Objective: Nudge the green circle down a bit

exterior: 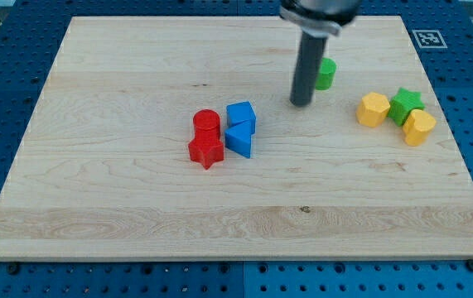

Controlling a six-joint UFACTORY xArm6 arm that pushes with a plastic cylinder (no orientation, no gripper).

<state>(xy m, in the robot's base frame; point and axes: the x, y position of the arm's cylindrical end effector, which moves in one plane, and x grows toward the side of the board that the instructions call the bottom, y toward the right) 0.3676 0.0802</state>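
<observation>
The green circle (326,74) is a short green cylinder near the view's top right, partly hidden behind my rod. My tip (301,103) rests on the board just below and to the left of the green circle, close to it; I cannot tell if they touch. A green star (405,104) sits at the right between a yellow hexagon (374,109) and a yellow block (419,127).
A red cylinder (206,122) and a red star (206,151) sit near the middle, next to a blue cube (241,116) and a blue triangle (239,139). The wooden board (120,207) lies on a blue pegboard table. A marker tag (427,37) is at the top right corner.
</observation>
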